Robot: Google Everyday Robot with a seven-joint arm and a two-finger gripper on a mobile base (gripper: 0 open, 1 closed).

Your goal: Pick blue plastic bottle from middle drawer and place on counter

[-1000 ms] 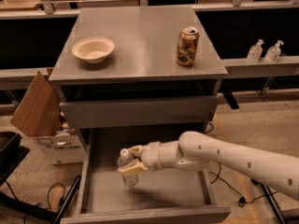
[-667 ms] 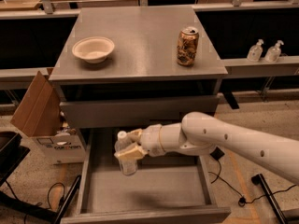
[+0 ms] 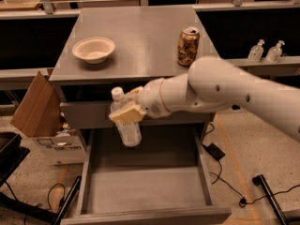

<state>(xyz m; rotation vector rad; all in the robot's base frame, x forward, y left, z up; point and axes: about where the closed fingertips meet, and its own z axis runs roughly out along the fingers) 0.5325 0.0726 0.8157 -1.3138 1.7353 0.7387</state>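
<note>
In 1 second the small clear, faintly blue plastic bottle (image 3: 130, 134) has gone from low inside the wide, shallow grey middle drawer (image 3: 140, 189) to hanging clear above its floor. It now sits in front of the closed drawer face above, with its white cap just below the near edge of the flat grey metallic bench (image 3: 140, 32). The pale two-finger hand (image 3: 125, 112) is clamped on the bottle's upper body, with tan pads pressed around it under the cap. The white arm reaches in from the right.

I judge the pick done and the lift well under way. The bottle must rise a little more to clear the bench edge before it can travel far over the top.

The bottle hangs nearly upright, tilted slightly. Its lower half is see-through with a pale label band, and it looks light and empty or nearly so.

On the bench, a cream round paper bowl (image 3: 93, 49) sits left and a gold-brown drink can (image 3: 188, 46) right, with bare surface between them.
</note>
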